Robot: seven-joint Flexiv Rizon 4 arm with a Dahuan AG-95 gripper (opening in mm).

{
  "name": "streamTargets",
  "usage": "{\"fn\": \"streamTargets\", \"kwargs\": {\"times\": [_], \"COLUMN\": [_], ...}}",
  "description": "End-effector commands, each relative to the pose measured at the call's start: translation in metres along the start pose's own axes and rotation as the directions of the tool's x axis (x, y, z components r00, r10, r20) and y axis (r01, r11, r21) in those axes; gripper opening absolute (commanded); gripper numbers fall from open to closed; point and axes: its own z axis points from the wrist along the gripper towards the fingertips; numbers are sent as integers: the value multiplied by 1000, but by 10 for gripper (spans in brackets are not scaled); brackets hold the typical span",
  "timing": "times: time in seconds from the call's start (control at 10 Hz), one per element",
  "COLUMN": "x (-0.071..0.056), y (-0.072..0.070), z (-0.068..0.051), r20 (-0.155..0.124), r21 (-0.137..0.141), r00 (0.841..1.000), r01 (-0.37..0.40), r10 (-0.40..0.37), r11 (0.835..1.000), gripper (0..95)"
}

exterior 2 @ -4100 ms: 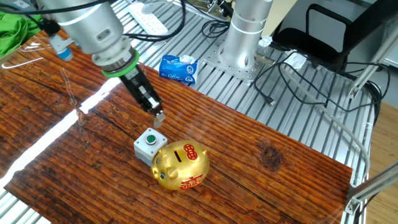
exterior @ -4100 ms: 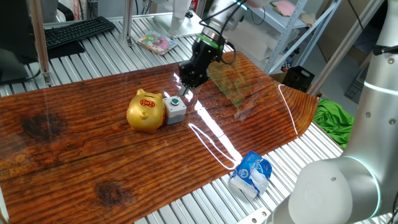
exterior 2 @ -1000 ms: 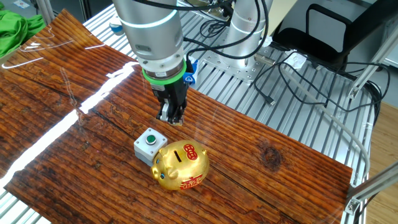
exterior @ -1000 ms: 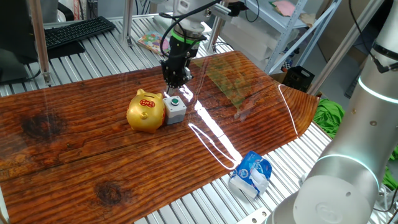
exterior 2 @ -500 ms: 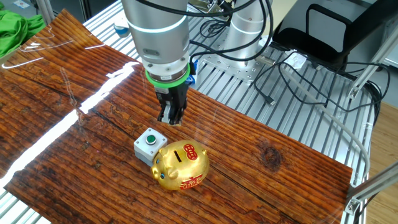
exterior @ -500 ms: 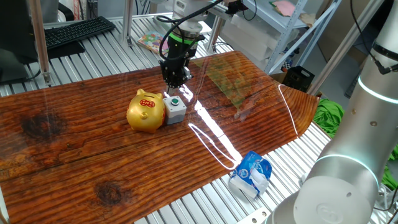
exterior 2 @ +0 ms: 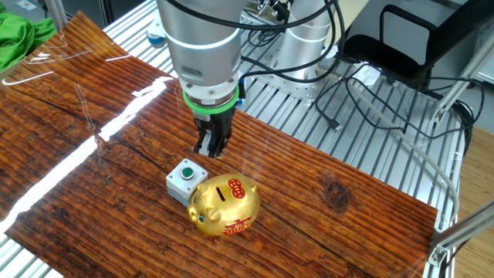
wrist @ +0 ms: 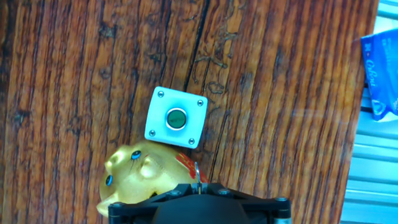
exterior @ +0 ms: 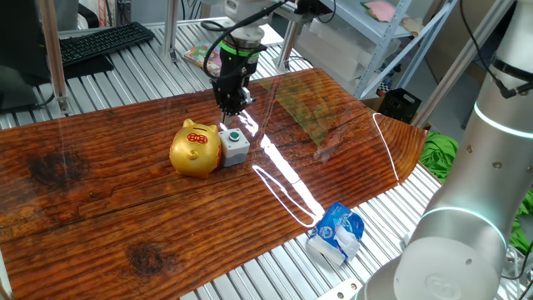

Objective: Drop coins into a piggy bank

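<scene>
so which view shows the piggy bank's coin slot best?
The other fixed view: the piggy bank shows its dark slot on top, unobstructed. One fixed view shows its rear, with the slot at a flatter angle; in the hand view the end effector covers its back.

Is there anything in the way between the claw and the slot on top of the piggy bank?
Nothing visible blocks it. The claw hangs shut above the table, just beyond the grey button box, which sits against the piggy bank at its snout. The slot on the bank's back is uncovered.
</scene>
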Motion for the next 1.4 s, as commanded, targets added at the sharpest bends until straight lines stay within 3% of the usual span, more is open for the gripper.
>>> {"fn": "streamTargets", "kwargs": {"times": [0.1,0.4,0.8,1.0,1.4], "x": [0,0,0,0,0], "y": [1,1,1,1,1], "z": [0,0,0,0,0], "r20": [44,60,87,59,66], "r21": [-3,-14,-14,-12,-28], "r00": [999,989,990,994,998], "r01": [-31,-135,-110,-86,9], "r10": [31,136,111,87,-7], "r11": [1000,991,994,996,1000], "gripper": [0,0,0,0,0]}}
